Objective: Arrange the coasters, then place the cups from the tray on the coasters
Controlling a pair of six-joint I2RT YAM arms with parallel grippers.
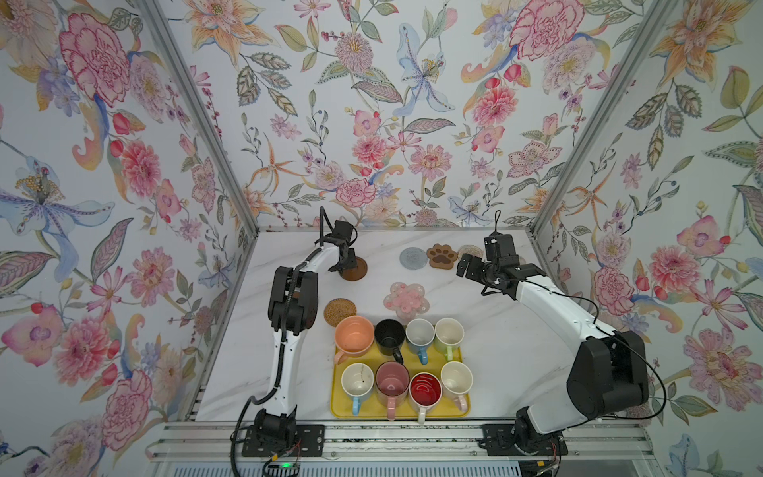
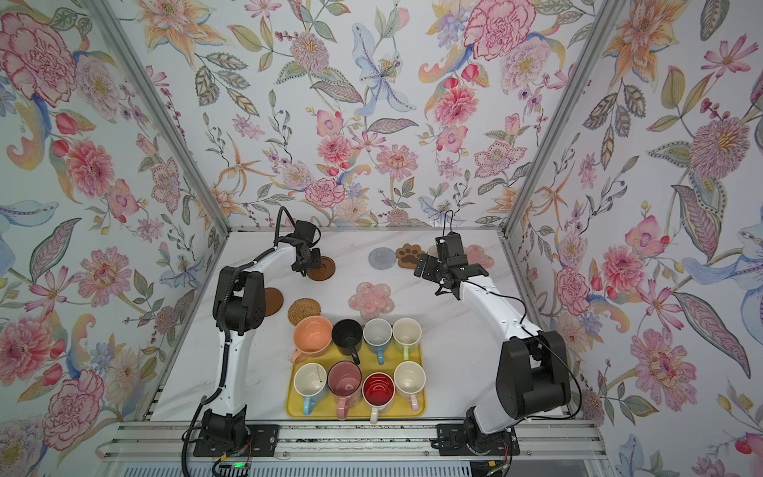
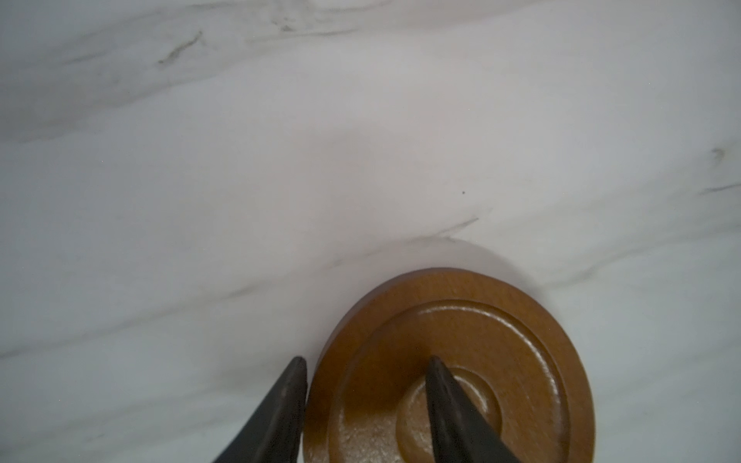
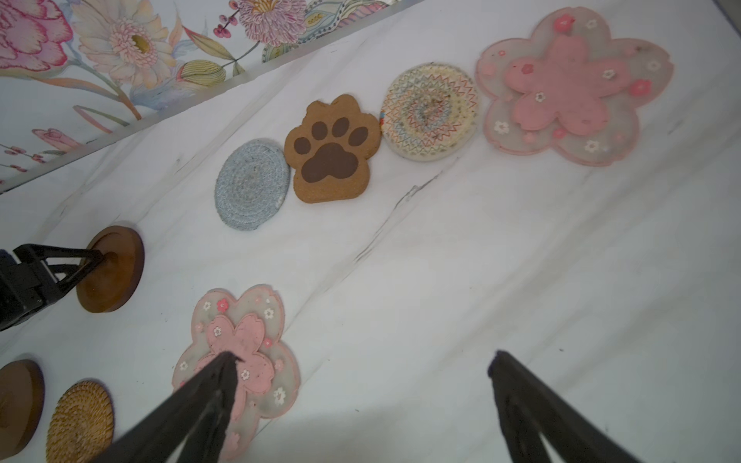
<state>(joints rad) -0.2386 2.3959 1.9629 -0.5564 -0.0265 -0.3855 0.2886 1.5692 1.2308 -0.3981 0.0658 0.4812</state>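
Black fingertips of the left gripper (image 3: 368, 360) straddle the rim of a round dark brown wooden coaster (image 3: 481, 328) lying on the white marble table (image 3: 361, 160). They are half parted, and whether they truly pinch it cannot be told. Farther off, the right gripper (image 4: 363, 356) gapes wide, holding nothing. Eight handled cups (image 1: 391, 382) stand in the yellow rectangular tray (image 1: 446, 411).
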